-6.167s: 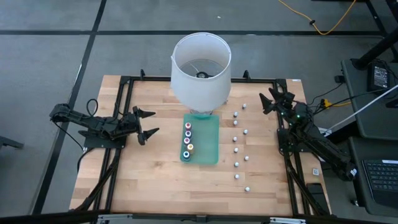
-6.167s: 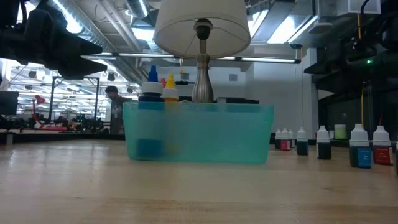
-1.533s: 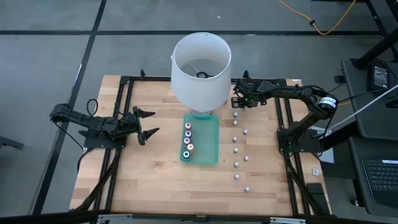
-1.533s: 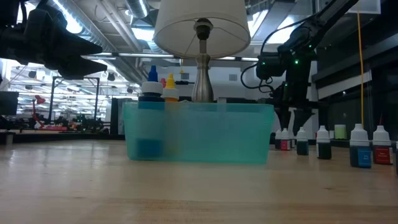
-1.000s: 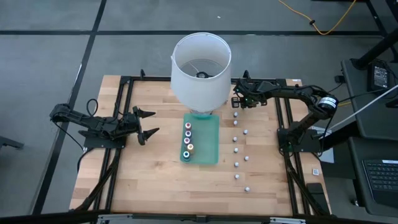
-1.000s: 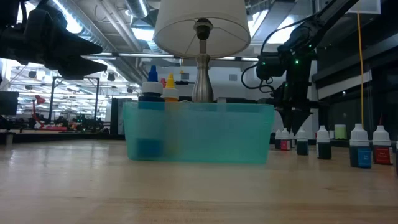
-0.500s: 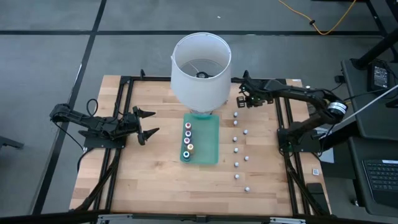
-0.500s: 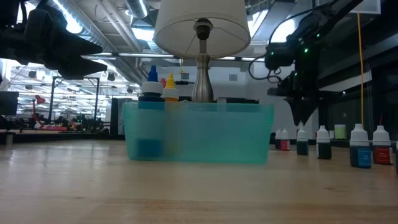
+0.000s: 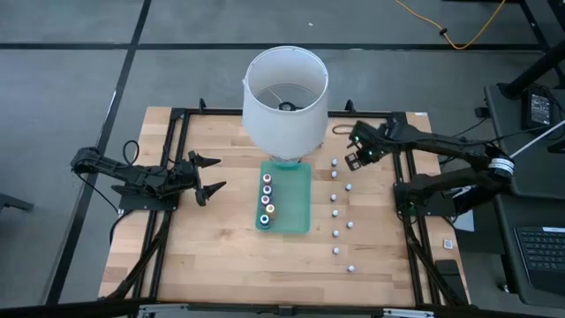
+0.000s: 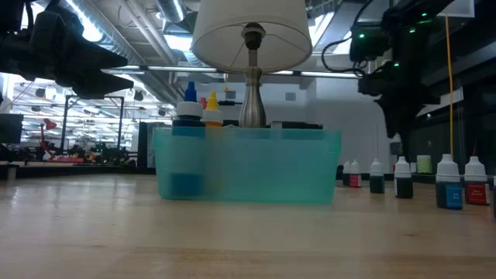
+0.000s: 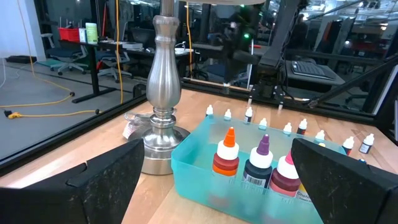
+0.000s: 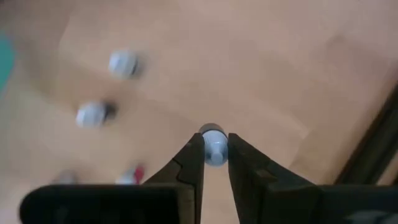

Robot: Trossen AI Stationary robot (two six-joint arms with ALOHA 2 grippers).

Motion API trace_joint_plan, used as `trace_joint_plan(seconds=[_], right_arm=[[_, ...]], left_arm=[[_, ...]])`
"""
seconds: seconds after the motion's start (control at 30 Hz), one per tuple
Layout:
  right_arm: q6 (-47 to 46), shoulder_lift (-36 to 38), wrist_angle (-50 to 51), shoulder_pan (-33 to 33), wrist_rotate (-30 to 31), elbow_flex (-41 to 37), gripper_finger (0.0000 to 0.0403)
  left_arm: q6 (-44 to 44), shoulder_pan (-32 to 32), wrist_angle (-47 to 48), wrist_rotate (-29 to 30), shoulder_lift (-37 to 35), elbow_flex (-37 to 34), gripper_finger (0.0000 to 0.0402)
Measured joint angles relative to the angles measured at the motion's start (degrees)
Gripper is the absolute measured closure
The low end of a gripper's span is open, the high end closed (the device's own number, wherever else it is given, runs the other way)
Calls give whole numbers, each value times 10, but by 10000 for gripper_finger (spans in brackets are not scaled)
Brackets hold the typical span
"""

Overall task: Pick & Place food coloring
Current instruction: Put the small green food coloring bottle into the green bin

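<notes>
Looking at high view: my right gripper (image 9: 352, 159) reaches beside the lamp (image 9: 284, 99); left gripper (image 9: 210, 174) idles, splayed.
Right wrist view: fingers (image 12: 191, 163) clenched on a food coloring bottle (image 12: 214, 142).
Low view: bottles in the bin (image 10: 248, 167), others rowed beside it.

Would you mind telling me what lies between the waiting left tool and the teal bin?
Only bare wooden tabletop, seen in the high view, separates the open left tool from the teal bin.

Right tool (image 9: 352, 161): far right, raised, clamped on a small bottle (image 12: 214, 145). Left tool (image 9: 214, 175): parked left, spread wide.
</notes>
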State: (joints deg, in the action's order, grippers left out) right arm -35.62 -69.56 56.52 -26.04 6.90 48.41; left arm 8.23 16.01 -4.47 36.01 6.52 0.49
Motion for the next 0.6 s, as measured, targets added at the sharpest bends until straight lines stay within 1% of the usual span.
trace_joint_plan(seconds=[0.17,0.27,0.47,0.6], right_arm=[[-17,36,9,67,-16,-45,342],[-32,40,12,108,-16,-53,342],[-60,24,-18,182,-23,-54,342],[-85,4,-10,221,-32,-34,345]], left_arm=[[0,0,0,0,0,0,2],[0,0,0,0,0,0,2],[0,0,0,0,0,0,2],[0,0,0,0,0,0,2]])
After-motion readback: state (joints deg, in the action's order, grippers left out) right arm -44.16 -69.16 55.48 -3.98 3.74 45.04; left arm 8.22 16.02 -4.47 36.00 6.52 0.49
